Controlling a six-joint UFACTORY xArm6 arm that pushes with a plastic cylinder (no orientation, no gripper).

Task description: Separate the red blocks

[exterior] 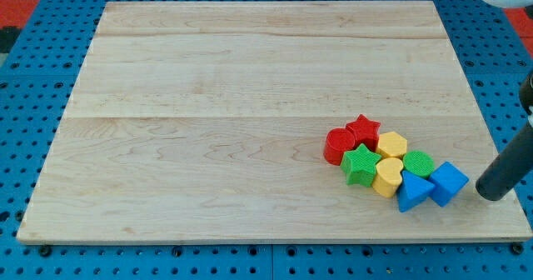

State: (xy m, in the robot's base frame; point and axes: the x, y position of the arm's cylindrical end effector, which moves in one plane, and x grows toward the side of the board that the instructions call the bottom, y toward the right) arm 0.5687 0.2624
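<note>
while the red star (363, 129) touches the red cylinder (338, 145), my tip (491, 192), holding nothing, sits far right.

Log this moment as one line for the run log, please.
tip: right of blue cube, apart | red cylinder and red star: touching, cluster's upper left | separation: not done

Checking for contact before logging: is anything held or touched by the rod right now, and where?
Nothing is held. My tip sits apart, to the view's right of the blue cube, touching no block.
</note>
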